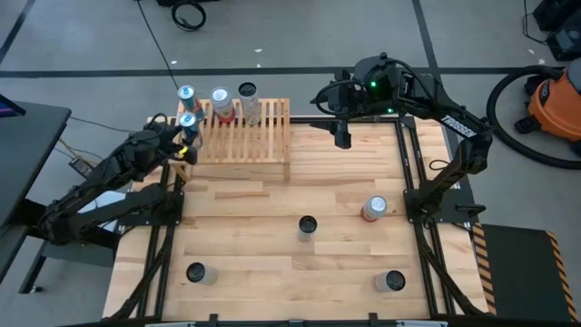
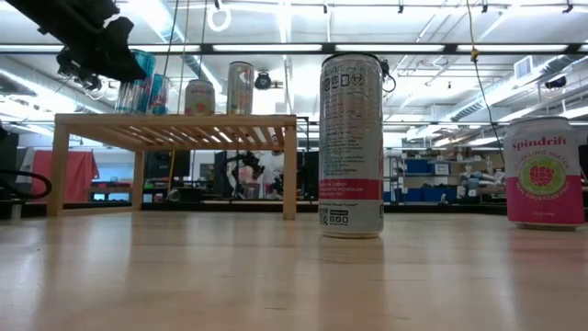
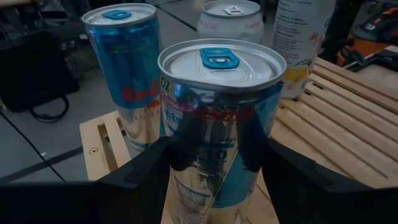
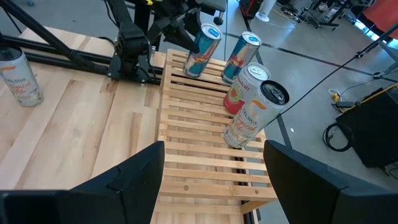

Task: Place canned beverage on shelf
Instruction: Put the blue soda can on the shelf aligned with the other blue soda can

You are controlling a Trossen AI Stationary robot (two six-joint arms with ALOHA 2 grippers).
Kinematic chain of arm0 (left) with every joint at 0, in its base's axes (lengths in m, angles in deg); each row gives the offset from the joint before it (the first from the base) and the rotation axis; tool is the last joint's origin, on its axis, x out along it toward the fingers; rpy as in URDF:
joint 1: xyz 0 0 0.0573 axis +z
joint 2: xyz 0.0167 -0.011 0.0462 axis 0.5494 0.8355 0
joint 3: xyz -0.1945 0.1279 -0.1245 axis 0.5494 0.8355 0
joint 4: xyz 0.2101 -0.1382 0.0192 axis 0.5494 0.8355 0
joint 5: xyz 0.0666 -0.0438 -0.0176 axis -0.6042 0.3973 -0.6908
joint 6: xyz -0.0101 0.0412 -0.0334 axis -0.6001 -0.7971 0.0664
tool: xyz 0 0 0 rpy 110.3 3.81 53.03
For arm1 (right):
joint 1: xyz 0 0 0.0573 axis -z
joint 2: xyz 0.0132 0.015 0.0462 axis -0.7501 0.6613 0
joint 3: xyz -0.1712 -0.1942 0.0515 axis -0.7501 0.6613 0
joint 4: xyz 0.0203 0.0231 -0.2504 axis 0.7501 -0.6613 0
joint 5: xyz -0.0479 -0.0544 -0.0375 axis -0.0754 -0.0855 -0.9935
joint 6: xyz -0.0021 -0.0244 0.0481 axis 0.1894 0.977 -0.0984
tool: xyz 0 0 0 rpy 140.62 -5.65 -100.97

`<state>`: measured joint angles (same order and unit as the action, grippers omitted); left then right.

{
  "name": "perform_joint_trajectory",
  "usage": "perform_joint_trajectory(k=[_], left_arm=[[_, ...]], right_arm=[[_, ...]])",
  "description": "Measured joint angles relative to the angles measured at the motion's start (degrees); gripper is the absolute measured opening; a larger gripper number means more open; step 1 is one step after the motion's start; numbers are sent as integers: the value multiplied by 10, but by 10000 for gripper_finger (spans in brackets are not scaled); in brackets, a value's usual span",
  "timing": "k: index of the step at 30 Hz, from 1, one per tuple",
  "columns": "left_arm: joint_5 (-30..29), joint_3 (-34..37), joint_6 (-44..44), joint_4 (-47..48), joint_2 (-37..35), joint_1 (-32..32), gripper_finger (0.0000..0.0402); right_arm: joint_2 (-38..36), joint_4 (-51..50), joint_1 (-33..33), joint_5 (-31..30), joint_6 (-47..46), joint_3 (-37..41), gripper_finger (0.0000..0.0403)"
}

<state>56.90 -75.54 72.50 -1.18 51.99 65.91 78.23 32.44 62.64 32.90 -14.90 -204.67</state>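
Can in hand: a blue-tabbed silver can (image 3: 219,124) sits clamped between my left gripper's (image 1: 186,136) fingers (image 3: 189,146), at the left end of the shelf (image 1: 263,145).
Seated or not: in the low view the can (image 2: 140,87) seems tilted, its base at about slat level; I cannot tell whether it rests on the slats yet.
Already on shelf: three cans stand along the far edge, a matching blue-tabbed one (image 1: 186,94) just behind mine, a short red-and-white one (image 1: 221,102) next to it, and a tall pale one with a dark top (image 1: 248,98) beside that.
Left on table: four cans are well away from the shelf, a dark-topped one mid-table (image 1: 307,226), a red-and-white one (image 1: 374,209) toward the right side, and two more at the near left (image 1: 196,272) and near right (image 1: 393,282).
Right gripper: my right gripper (image 1: 341,136) hangs off the shelf's right end with its jaws partly apart and nothing between them; its wrist view looks down on the slats (image 4: 205,155) and the row of cans.
Progress: as I judge it, three are placed, a fourth is nearly there, four are to fetch.
Next for me: level the can, set it down beside its twin without knocking it, then let go.
Risk: a tilted base could catch in a gap between slats and tip.
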Motion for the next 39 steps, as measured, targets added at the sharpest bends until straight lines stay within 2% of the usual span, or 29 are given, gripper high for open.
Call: perform_joint_trajectory(k=[6, 17, 32, 39], left_arm=[[-17, 0, 3, 1, 0, 1, 229], [-14, 0, 15, -10, 0, 1, 308], [3, -75, 15, 2, 0, 1, 311], [7, -81, 48, 14, 4, 1, 311]], right_arm=[[0, 0, 0, 0, 0, 0, 284], [0, 0, 0, 0, 0, 0, 284], [0, 0, 0, 0, 0, 0, 284], [0, 0, 0, 0, 0, 0, 284]])
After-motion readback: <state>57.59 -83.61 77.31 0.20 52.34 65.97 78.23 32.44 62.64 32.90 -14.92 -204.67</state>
